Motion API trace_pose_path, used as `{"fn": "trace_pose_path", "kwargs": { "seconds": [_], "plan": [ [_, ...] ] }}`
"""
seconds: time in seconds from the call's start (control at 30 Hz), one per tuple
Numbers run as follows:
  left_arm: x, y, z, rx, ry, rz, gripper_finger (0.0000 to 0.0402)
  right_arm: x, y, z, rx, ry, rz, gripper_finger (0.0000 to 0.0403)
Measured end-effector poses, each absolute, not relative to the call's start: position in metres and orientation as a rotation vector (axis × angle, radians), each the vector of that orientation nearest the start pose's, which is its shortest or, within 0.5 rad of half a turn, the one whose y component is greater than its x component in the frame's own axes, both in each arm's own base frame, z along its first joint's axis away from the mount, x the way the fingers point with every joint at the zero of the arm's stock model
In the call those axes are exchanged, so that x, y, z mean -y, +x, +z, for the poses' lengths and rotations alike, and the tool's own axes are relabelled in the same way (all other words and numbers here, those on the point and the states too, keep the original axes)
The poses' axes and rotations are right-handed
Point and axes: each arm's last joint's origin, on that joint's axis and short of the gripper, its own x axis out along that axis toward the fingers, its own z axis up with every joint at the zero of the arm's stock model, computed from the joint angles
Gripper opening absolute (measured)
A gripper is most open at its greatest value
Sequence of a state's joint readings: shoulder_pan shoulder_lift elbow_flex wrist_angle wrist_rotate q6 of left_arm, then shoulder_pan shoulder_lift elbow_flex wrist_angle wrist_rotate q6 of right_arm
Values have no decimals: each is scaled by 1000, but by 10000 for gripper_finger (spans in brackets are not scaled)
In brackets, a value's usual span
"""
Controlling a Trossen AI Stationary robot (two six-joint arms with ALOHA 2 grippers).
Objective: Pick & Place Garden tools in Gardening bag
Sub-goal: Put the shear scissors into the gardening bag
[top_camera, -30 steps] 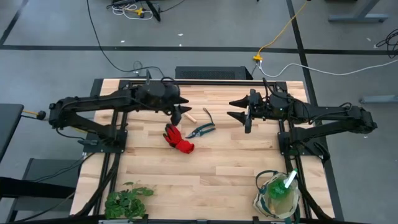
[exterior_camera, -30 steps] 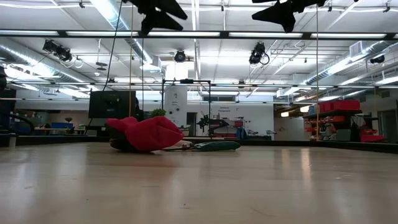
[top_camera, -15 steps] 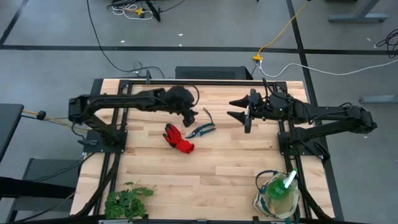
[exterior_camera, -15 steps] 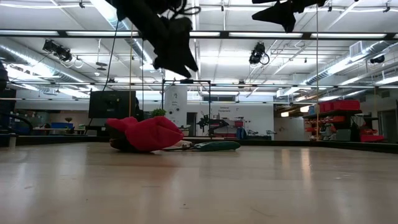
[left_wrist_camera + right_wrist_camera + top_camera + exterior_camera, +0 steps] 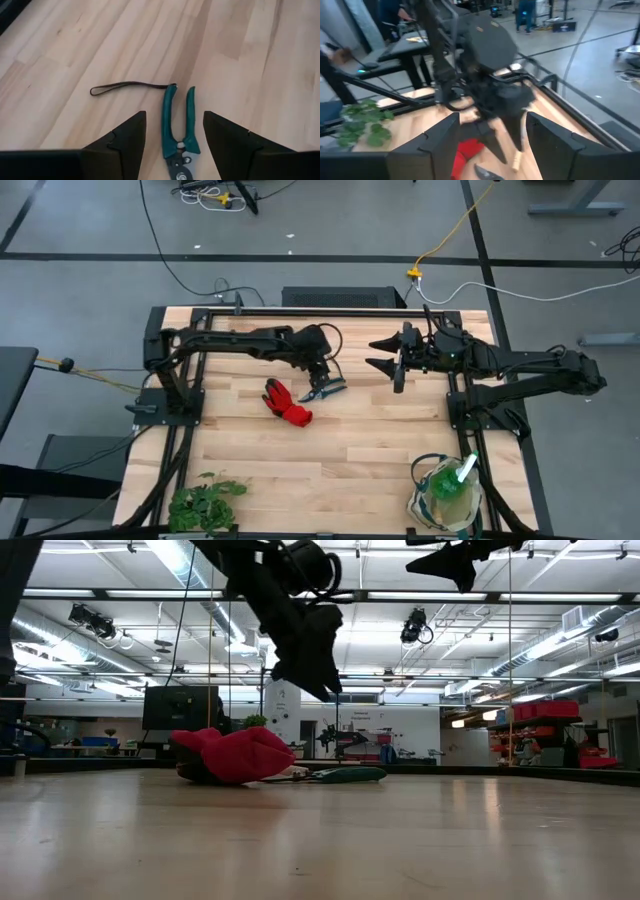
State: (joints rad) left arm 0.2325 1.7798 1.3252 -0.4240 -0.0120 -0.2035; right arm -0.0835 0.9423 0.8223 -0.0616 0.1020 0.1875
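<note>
Left wrist view: pruning shears [image 5: 178,131] flat on table, between spread fingers of left tool [image 5: 172,145]; nothing gripped.

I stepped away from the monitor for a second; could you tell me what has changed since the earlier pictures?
The left tool came down toward the table and now hovers open over the pruning shears, not gripping them. The right tool, shears, red glove and gardening bag stayed put.

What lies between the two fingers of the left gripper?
In the left wrist view, the pruning shears lie on the table between the open left gripper's fingers, not yet gripped.
</note>
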Motion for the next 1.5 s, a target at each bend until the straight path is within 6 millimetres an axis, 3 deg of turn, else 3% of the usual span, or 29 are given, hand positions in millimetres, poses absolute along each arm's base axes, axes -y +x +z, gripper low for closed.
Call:
{"fn": "trace_pose_path", "kwargs": {
  "seconds": [0.13, 0.37, 0.87, 1.07, 1.5],
  "plan": [
    [-93, 389, 233, -907, -269, 317, 204, 21, 208, 331, -160, 202, -176, 230],
    [-97, 406, 212, -1002, -288, 332, 204, 21, 206, 331, -163, 203, -174, 230],
    [-91, 417, 178, -1077, -316, 331, 204, 18, 179, 344, -116, 204, -176, 230],
    [-82, 419, 167, -1109, -295, 322, 204, 19, 177, 345, -107, 203, -200, 230],
    [-82, 426, 140, -1143, -304, 338, 204, 19, 177, 343, -128, 201, -202, 230]
  ]
}}
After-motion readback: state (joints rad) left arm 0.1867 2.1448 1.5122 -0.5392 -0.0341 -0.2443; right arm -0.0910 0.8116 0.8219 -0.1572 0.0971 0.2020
